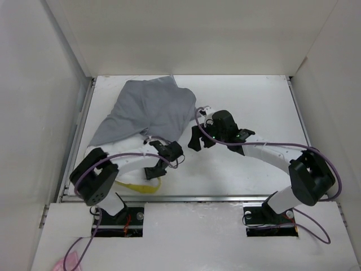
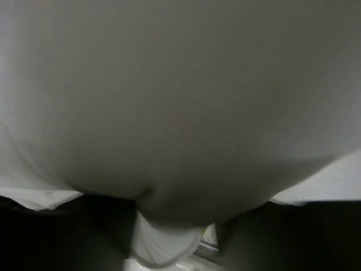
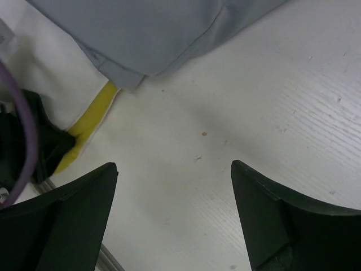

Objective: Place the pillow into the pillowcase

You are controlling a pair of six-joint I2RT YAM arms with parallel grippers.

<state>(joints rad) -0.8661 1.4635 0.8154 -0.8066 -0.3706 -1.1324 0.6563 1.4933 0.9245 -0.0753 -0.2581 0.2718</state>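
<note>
- Pillow [image 3: 51, 79] lies at the counter's [image 1: 254, 107] near-left, mostly covered by the grey pillowcase [image 1: 149, 110] (a yellow edge peeks out by the left arm).
- Right gripper [image 3: 175, 169]: jaws spread wide, empty, over bare counter just beside the pillowcase corner.
- Left gripper [image 1: 161, 159]: pressed against fabric; its jaws are partly open, though I cannot tell whether they are moving.

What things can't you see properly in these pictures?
- Left wrist view: blurry cloth fills the picture, so I cannot tell whether the left gripper is holding anything.
- Top view: the pillowcase and the left arm hide most of the pillow.
- Right wrist view: the picture's edges cut off the pillow and pillowcase.
</note>
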